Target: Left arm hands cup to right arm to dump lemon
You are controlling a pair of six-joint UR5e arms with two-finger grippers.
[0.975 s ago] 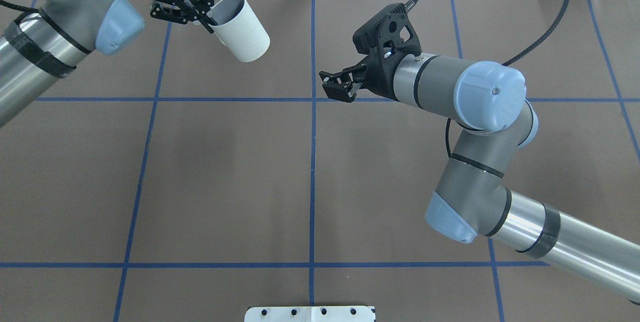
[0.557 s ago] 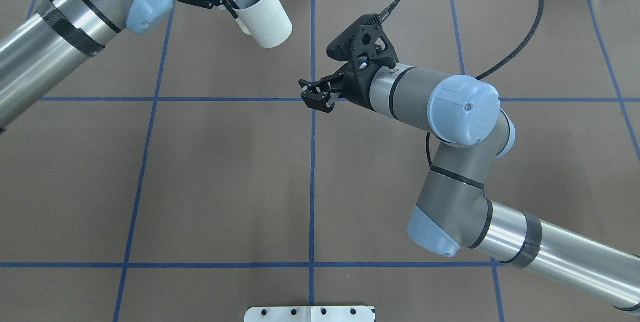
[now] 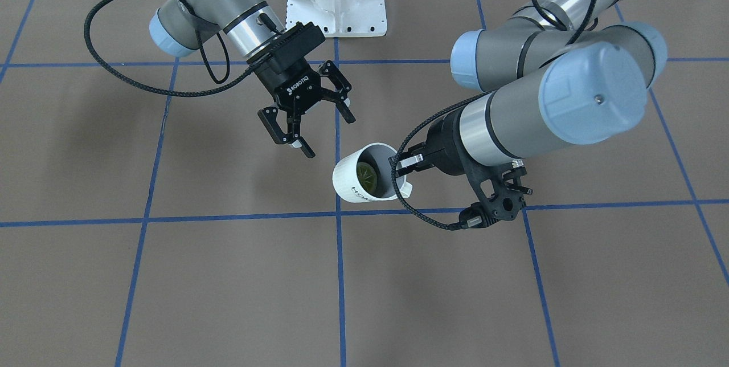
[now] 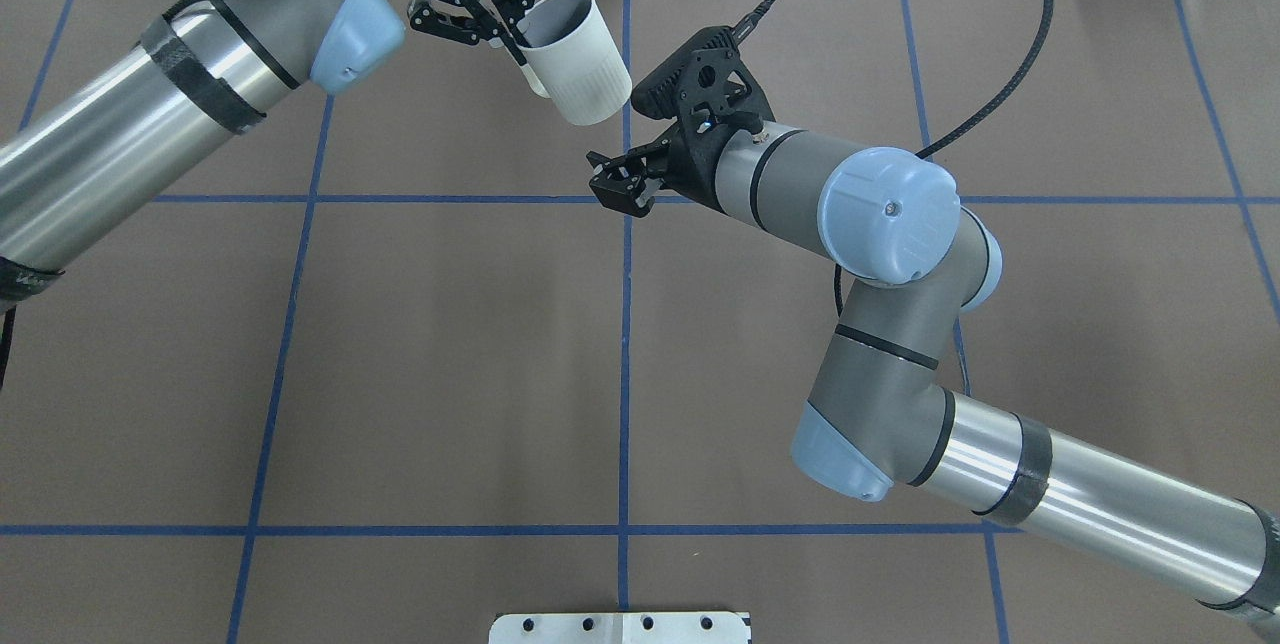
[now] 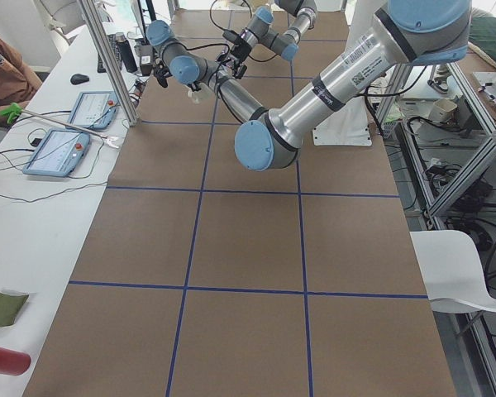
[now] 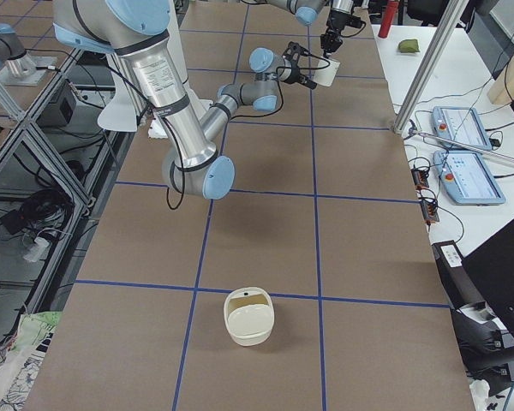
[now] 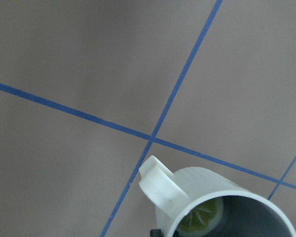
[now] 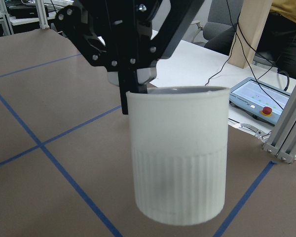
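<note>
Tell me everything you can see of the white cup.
The cup is white, ceramic-looking, grey inside, ribbed on its lower half, with a loop handle and black lettering. It hangs tilted above the table, the left gripper pinching its rim by the handle. A lemon slice lies in its bottom. The open right gripper is close, not touching.

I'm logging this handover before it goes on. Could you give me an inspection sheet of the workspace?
Surface: brown paper-covered table with blue tape grid.
Job's things: white ribbed mug held above the table; yellow-green lemon slice inside.
Clutter: cream handled basket at the table's right end.
Grippers: left gripper shut on the mug's rim; right gripper open, apart from it.
Cables: black braided cable loops beside the mug.
Surroundings: teach pendants on side bench.
</note>
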